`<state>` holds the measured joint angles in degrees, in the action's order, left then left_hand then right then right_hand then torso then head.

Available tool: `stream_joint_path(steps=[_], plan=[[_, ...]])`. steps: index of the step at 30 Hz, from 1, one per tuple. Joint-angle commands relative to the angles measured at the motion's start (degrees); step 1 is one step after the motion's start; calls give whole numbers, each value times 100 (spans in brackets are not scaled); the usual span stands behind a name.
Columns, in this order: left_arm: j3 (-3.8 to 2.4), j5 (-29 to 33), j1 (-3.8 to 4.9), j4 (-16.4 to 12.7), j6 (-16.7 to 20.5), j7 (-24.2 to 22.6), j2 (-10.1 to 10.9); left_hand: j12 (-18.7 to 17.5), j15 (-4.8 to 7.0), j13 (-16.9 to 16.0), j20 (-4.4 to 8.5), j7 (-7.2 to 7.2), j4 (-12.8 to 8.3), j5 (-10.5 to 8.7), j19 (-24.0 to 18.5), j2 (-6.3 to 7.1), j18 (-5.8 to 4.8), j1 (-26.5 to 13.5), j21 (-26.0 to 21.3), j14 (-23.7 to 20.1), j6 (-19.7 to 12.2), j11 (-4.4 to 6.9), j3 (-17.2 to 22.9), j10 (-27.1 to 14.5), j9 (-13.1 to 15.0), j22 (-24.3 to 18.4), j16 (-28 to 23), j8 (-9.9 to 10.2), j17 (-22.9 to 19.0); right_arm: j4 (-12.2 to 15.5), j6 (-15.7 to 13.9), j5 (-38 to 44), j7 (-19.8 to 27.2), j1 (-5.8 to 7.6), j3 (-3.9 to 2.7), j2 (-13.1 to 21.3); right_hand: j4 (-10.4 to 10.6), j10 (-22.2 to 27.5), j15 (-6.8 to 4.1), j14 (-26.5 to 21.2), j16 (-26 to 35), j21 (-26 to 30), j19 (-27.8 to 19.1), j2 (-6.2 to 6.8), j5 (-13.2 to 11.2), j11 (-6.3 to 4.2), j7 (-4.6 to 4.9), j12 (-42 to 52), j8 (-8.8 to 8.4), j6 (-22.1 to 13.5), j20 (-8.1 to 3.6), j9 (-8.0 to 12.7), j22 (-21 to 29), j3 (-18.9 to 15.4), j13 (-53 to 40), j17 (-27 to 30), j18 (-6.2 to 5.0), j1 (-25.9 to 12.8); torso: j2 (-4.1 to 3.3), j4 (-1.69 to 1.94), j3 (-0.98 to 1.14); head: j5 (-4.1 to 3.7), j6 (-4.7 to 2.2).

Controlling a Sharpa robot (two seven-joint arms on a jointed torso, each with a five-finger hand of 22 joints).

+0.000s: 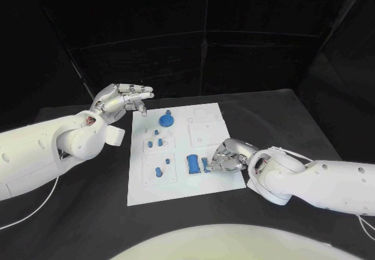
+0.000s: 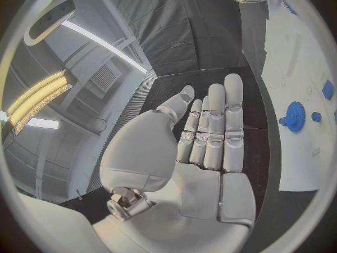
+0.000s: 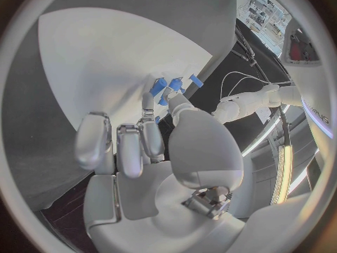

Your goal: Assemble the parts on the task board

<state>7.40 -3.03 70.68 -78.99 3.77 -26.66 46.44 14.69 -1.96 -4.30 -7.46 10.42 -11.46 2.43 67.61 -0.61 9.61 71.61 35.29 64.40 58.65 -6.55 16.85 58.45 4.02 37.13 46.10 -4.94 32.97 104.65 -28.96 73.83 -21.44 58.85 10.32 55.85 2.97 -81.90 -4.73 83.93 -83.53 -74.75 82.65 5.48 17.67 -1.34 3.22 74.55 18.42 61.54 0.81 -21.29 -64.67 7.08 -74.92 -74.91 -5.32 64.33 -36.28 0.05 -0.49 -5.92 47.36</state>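
Right hand (image 1: 226, 156) pinches a small blue part (image 3: 165, 88) over the task board (image 1: 207, 127) beside a blue cylinder (image 1: 192, 164); misalignment could jam it, while the left hand (image 1: 121, 99) hovers released.

The right hand (image 1: 226, 157) is held over the board's (image 1: 211, 132) near right part, just beside the blue cylinder (image 1: 192, 164). The left hand (image 1: 121, 98) is raised by the far left corner, near the gear (image 1: 166, 118). The bare board between them is free.

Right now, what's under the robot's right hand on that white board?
The right hand is held over the task board, its fingertips at a small blue part beside a larger blue cylinder. Whatever lies beneath its palm is covered.
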Motion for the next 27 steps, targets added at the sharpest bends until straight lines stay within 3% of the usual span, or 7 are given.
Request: stream_joint_path(steps=[1, 10, 20, 27], plan=[[-1, 4, 10, -8, -64, -40, 2, 19, 0, -9, -6, -26, 3, 25, 32, 9, 84, -23, -31, -57, -20, -14, -21, -37, -2, -6, 21, -33, -6, 74, 134, -111, 436, 5, 0, 54, 20, -11, -28, 418, -13, -7, 4, 21, -26, 26, 9, 23, 8, -18, 12, -5, 2, -57, -212, -575, 35, -48, -5, -5, -2, -2, -2], [-1, 4, 10, 7, -72, -43, -15, 24, 1, -9, -6, -29, 6, 25, 36, 11, 84, -19, -38, -59, -21, -12, -29, -39, -2, -13, 24, -34, -11, 94, 237, -137, 525, 5, 1, 86, 27, -8, -27, 417, -10, -4, 3, 18, -35, 27, 9, 18, 7, -18, 13, -5, 6, -76, -208, -570, 34, -54, -4, 11, -1, -21, -6], [-1, 4, 9, 7, -68, -41, -12, 24, 1, -9, -6, -29, 6, 25, 36, 11, 84, -19, -38, -59, -21, -12, -29, -39, -2, -13, 24, -34, -11, 11, 368, -124, 452, 4, 2, 79, 35, -5, -27, 416, -7, 0, 0, -13, -52, 25, 4, 14, 9, -14, 15, -6, 12, -101, -206, -567, 33, -42, -5, -1, -6, -15, -7], [-1, 4, 9, 7, -70, -40, -10, 24, 1, -9, -6, -29, 6, 25, 36, 11, 84, -19, -38, -59, -21, -12, -29, -39, -2, -13, 24, -34, -11, -100, 191, -101, 340, 4, 2, 29, 41, -8, -32, 418, -11, -6, 4, -116, -52, 16, -4, 20, 14, -3, 13, -9, 0, -111, -211, -573, 33, 13, -2, 7, 2, -2, -6]])
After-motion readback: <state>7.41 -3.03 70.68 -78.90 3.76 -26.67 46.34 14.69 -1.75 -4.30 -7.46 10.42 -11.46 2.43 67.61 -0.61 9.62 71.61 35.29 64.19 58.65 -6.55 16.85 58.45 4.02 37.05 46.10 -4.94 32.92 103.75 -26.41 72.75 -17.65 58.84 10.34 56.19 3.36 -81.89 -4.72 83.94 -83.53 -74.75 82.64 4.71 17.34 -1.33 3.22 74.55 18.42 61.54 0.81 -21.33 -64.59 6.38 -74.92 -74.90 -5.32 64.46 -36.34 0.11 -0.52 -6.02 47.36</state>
